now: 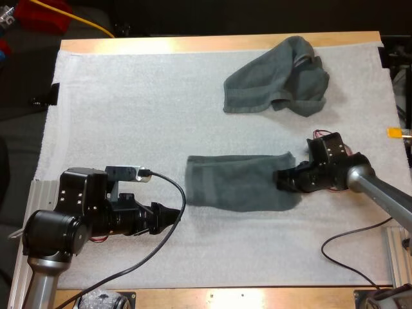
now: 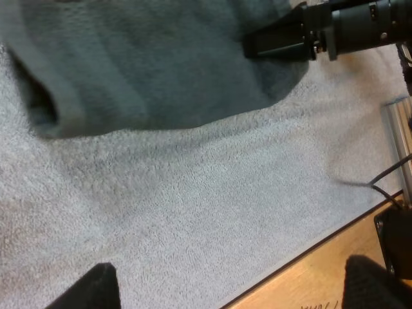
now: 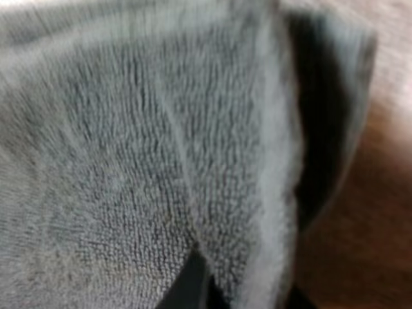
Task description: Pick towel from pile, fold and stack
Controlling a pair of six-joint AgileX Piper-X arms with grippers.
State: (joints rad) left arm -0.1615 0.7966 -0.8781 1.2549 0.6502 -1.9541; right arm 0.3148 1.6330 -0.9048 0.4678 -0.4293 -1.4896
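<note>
A dark grey-green towel, folded flat into a rectangle, lies mid-mat. My right gripper is at its right edge, shut on the cloth; in the right wrist view the towel wraps close over a dark fingertip. My left gripper is raised above the mat just off the towel's near left corner, open, with nothing between its fingers. The left wrist view takes in the towel ahead and the right gripper at its far edge. A crumpled towel lies at the far right.
The white mat covers the wooden table. Bare mat stretches across the left half and along the near side. The table's wooden front edge is well away from my left gripper.
</note>
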